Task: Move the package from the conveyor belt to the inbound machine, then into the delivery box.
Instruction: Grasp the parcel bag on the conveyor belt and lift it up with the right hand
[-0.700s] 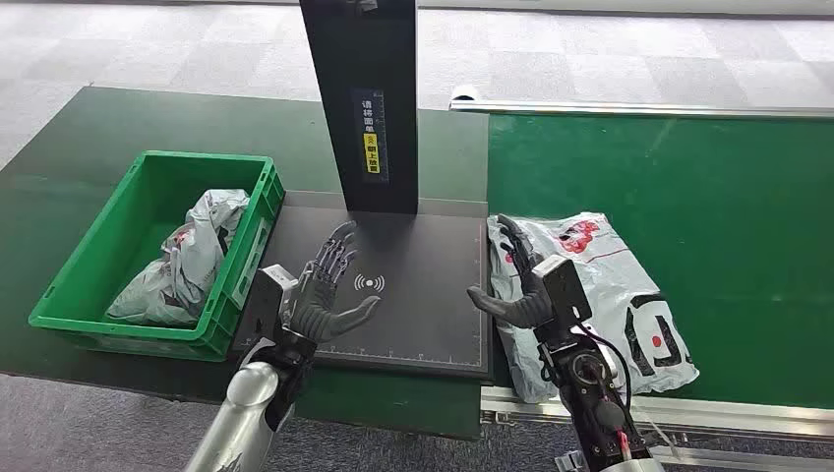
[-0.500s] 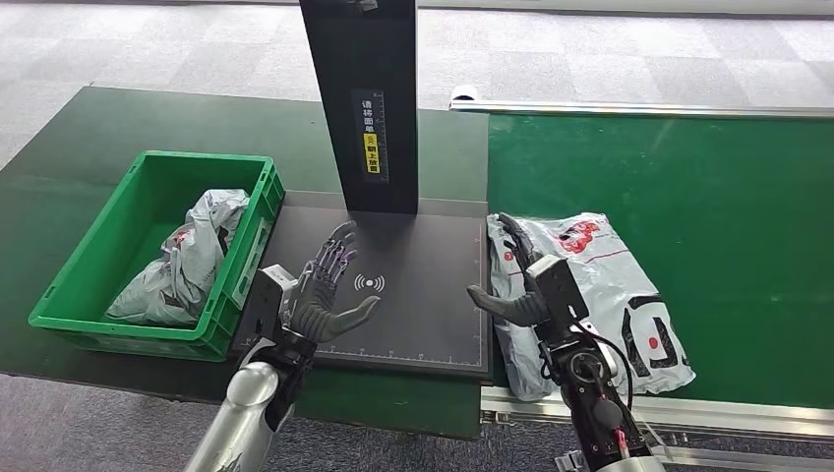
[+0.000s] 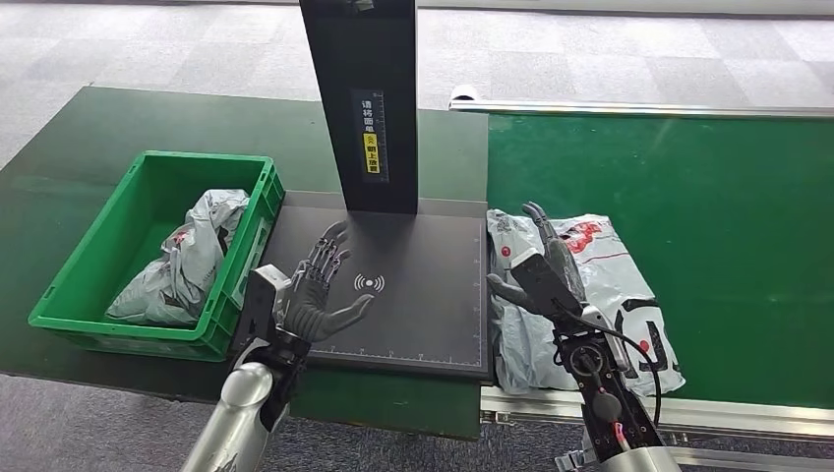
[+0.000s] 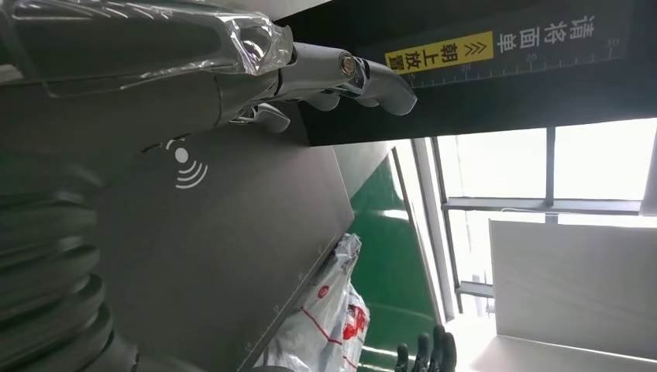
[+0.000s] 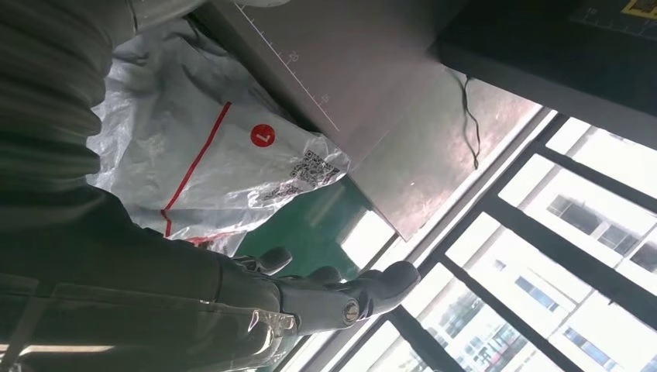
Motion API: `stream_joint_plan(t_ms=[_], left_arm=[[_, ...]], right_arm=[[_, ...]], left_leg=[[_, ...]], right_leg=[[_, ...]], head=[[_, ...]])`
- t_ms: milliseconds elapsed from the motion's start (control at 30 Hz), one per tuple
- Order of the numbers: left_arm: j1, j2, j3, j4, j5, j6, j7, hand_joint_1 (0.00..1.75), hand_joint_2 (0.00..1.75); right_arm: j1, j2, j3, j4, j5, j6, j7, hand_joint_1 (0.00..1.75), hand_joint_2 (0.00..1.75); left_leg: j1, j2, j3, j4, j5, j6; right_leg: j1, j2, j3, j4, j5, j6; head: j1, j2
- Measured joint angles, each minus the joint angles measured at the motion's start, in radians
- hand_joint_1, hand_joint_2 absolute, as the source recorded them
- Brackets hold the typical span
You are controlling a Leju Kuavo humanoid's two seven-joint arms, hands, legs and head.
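**Both hands empty, package on the belt beside the scan plate**

Using the dark scan plate (image 3: 413, 295) of the inbound machine as the reference. Off its left edge sits the green delivery box (image 3: 93, 258), touching the plate, with a crumpled grey bag (image 3: 187, 261) in it. Over the plate's front-left part hovers the left hand (image 3: 317, 285), palm up-ish, fingers spread apart, holding nothing. The wireless symbol (image 3: 369, 283) is printed just right of those fingers. At the plate's back edge stands the black post (image 3: 362, 98) with a yellow label. Just off the plate's right edge lies the package (image 3: 600, 285), a white-grey poly bag with red print, flat on the green conveyor belt (image 3: 708, 187). The right hand (image 3: 536, 270) is above the package's near-left part, fingers spread, gripping nothing; can't tell if it's touching the bag.
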Motion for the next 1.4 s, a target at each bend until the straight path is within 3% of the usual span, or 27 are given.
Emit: stream_joint_plan(t_ms=[167, 367, 533, 733, 900, 1400], left_arm=[[0.001, 0.0, 0.002, -0.002, -0.001, 0.0, 0.001, 0.0, 1.75], [0.007, -0.002, 0.004, -0.003, -0.019, -0.003, 0.02, 0.0, 1.75], [0.007, -0.009, 0.005, -0.003, -0.031, -0.007, 0.03, 0.0, 1.75], [0.007, -0.013, 0.005, -0.003, -0.035, -0.008, 0.032, 0.0, 1.75], [0.009, -0.014, 0.009, -0.003, -0.054, -0.001, 0.043, 0.0, 1.75], [0.007, -0.021, 0.03, -0.002, -0.075, 0.006, 0.055, 0.0, 1.75]], right_arm=[[-0.002, -0.001, 0.0, 0.002, 0.037, -0.019, 0.027, 0.0, 1.75], [-0.029, -0.015, -0.005, 0.054, 0.354, -0.091, 0.259, 0.0, 1.75], [-0.04, -0.018, -0.035, 0.106, 0.551, -0.063, 0.37, 0.0, 1.75], [-0.041, -0.016, -0.065, 0.131, 0.625, -0.034, 0.417, 0.0, 1.75], [-0.052, -0.018, -0.077, 0.166, 0.765, 0.009, 0.55, 0.0, 1.75], [-0.139, -0.018, -0.11, 0.36, 0.818, 0.144, 0.524, 0.0, 1.75]], left_leg=[[0.0, 0.0, 0.0, 0.0, 0.0, 0.0], [0.0, 0.0, 0.0, 0.0, 0.0, 0.0], [0.0, 0.0, 0.0, 0.0, 0.0, 0.0], [0.0, 0.0, 0.0, 0.0, 0.0, 0.0], [0.0, 0.0, 0.0, 0.0, 0.0, 0.0], [0.0, 0.0, 0.0, 0.0, 0.0, 0.0]], right_leg=[[0.0, 0.0, 0.0, 0.0, 0.0, 0.0], [0.0, 0.0, 0.0, 0.0, 0.0, 0.0], [0.0, 0.0, 0.0, 0.0, 0.0, 0.0], [0.0, 0.0, 0.0, 0.0, 0.0, 0.0], [0.0, 0.0, 0.0, 0.0, 0.0, 0.0], [0.0, 0.0, 0.0, 0.0, 0.0, 0.0]], head=[[0.0, 0.0], [0.0, 0.0], [0.0, 0.0], [0.0, 0.0], [0.0, 0.0], [0.0, 0.0]])
